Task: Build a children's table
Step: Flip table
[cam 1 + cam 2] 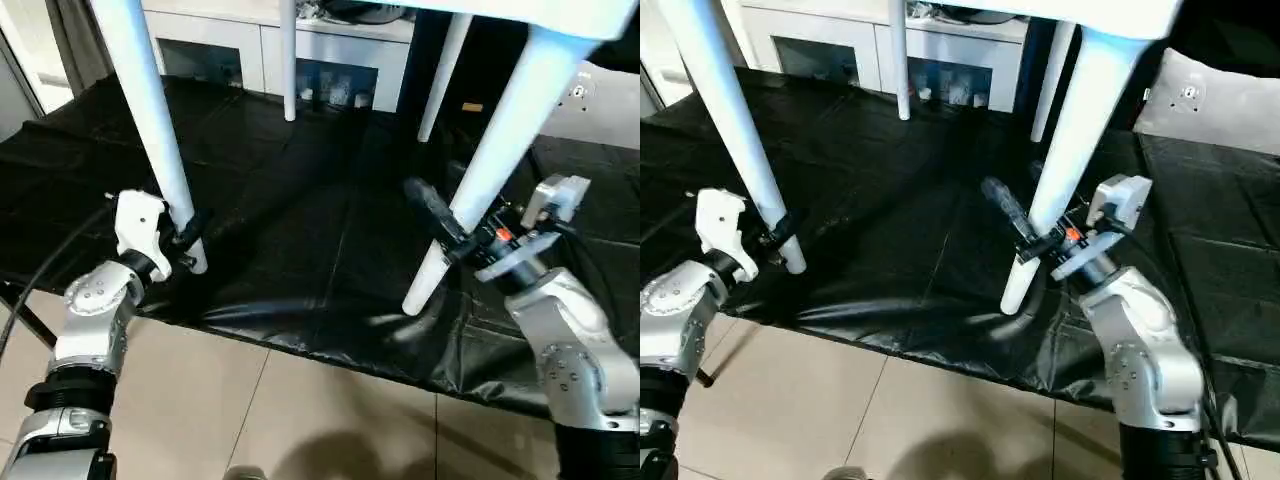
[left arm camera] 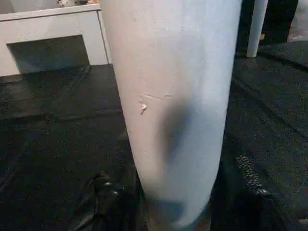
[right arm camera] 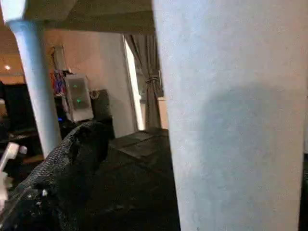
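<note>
The white children's table stands upright on the black sheet; its top (image 1: 560,15) runs along the upper edge of the head views. Two far legs (image 1: 288,60) (image 1: 445,70) stand at the back. My left gripper (image 1: 188,236) is shut on the near-left leg (image 1: 150,110) just above its foot, and that leg (image 2: 173,106) looms close in the left wrist view. My right gripper (image 1: 455,236) is shut on the slanting near-right leg (image 1: 500,140) low down, with one black finger (image 1: 430,210) lying across the leg's left side. The same leg (image 3: 236,120) rises close in the right wrist view.
A black sheet (image 1: 300,230) covers the platform, and its front edge hangs over beige floor tiles (image 1: 300,410). White cabinets (image 1: 330,50) stand behind. A grey panel with a socket (image 1: 1210,100) lies at the right.
</note>
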Controlling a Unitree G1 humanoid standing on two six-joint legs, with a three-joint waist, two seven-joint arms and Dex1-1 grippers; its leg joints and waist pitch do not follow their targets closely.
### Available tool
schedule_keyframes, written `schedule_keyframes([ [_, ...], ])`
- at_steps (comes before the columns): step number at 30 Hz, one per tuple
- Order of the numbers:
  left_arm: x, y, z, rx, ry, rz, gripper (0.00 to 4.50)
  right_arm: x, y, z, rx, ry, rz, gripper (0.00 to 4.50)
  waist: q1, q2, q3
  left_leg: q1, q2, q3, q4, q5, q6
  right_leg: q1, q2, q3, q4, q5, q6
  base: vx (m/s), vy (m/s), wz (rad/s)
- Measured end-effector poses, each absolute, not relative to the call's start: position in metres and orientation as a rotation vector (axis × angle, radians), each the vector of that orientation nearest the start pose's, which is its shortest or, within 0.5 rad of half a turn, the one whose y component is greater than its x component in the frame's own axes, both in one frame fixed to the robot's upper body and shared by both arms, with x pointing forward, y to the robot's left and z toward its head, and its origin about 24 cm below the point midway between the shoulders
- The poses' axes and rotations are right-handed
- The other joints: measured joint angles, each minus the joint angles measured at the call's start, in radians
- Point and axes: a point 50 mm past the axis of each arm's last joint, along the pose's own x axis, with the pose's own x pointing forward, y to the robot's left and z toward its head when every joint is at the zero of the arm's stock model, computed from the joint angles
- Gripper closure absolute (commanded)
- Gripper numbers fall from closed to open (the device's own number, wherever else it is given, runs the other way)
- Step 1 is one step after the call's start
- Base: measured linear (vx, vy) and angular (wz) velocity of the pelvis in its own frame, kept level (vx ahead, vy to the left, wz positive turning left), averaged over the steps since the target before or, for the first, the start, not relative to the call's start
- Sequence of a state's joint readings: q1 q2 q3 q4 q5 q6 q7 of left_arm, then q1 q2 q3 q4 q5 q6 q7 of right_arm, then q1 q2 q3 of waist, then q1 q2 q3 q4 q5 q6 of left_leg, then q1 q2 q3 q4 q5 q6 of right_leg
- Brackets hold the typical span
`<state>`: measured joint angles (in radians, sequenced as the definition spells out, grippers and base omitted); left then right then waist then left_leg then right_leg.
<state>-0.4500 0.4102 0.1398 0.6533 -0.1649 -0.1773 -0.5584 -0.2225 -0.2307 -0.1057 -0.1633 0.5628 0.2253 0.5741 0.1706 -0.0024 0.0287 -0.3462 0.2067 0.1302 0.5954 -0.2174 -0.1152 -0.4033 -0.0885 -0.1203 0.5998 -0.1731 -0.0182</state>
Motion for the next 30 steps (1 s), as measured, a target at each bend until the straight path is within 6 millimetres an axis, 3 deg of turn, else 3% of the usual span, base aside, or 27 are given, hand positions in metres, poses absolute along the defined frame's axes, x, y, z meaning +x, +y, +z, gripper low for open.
schedule_keyframes([
  [1, 0.325, 0.244, 0.068, 0.173, 0.019, -0.344, 2.96, 0.277, -0.161, 0.133, 0.254, -0.252, 0.661, 0.0, -0.001, -0.001, 0.0, 0.0, 0.0, 0.0, 0.0, 0.0, 0.0, 0.0, 0.0, 0.0, 0.0, 0.0, 0.0, 0.0, 0.0, 0.0],
  [2, 0.325, 0.244, 0.068, 0.17, 0.018, -0.343, 2.61, 0.277, -0.161, 0.13, 0.25, -0.243, 0.658, 0.0, -0.001, -0.001, -0.001, 0.0, 0.0, 0.0, 0.0, 0.0, 0.0, 0.0, 0.0, 0.0, 0.0, 0.0, 0.0, 0.0, 0.0, 0.0],
  [5, 0.324, 0.247, 0.066, 0.165, 0.009, -0.339, 2.23, 0.276, -0.158, 0.12, 0.248, -0.208, 0.645, 0.0, -0.005, -0.004, -0.001, 0.001, 0.0, 0.002, 0.0, 0.0, 0.0, 0.0, 0.0, 0.0, 0.0, 0.0, 0.0, 0.0, 0.0, 0.0],
  [9, 0.314, 0.253, 0.055, 0.132, 0.026, -0.344, 1.92, 0.272, -0.156, 0.106, 0.257, -0.162, 0.606, 0.0, -0.015, -0.004, -0.001, 0.0, 0.0, 0.004, -0.001, -0.001, 0.001, -0.001, -0.001, 0.001, 0.0, -0.001, 0.003, 0.0, 0.0, 0.0],
  [14, 0.281, 0.262, 0.043, 0.067, 0.012, -0.317, 1.51, 0.252, -0.165, 0.08, 0.273, -0.081, 0.495, 0.0, -0.031, -0.001, 0.001, -0.001, 0.001, 0.007, -0.004, -0.003, 0.002, -0.002, -0.001, 0.002, -0.002, 0.0, 0.0, 0.0, 0.0, 0.0],
  [17, 0.263, 0.263, 0.051, 0.044, -0.054, -0.297, 1.35, 0.24, -0.167, 0.078, 0.281, -0.079, 0.449, 0.0, -0.036, 0.001, 0.002, 0.0, 0.001, 0.009, -0.005, -0.004, 0.003, -0.002, -0.001, 0.003, -0.004, 0.0, 0.0, 0.0, 0.0, 0.0],
  [21, 0.231, 0.26, 0.063, 0.003, -0.092, -0.264, 0.96, 0.223, -0.174, 0.084, 0.276, -0.098, 0.4, 0.0, -0.056, 0.005, 0.004, 0.004, 0.001, 0.012, -0.006, -0.004, 0.003, 0.0, -0.001, 0.004, -0.006, -0.004, 0.006, 0.0, 0.0, 0.0],
  [25, 0.198, 0.246, 0.059, -0.073, -0.024, -0.217, 0.96, 0.203, -0.175, 0.083, 0.284, -0.062, 0.368, 0.0, -0.075, 0.012, 0.009, 0.008, 0.0, 0.013, -0.008, -0.004, 0.003, 0.002, 0.0, 0.007, -0.008, -0.005, 0.008, 0.0, 0.0, 0.0],
  [30, 0.187, 0.216, 0.058, -0.089, 0.038, -0.244, 0.96, 0.191, -0.168, 0.077, 0.301, 0.013, 0.37, 0.0, -0.088, 0.014, 0.017, 0.007, 0.001, 0.011, -0.014, -0.004, 0.003, 0.004, 0.006, 0.007, -0.022, -0.005, 0.008, 0.0, 0.0, 0.0],
])
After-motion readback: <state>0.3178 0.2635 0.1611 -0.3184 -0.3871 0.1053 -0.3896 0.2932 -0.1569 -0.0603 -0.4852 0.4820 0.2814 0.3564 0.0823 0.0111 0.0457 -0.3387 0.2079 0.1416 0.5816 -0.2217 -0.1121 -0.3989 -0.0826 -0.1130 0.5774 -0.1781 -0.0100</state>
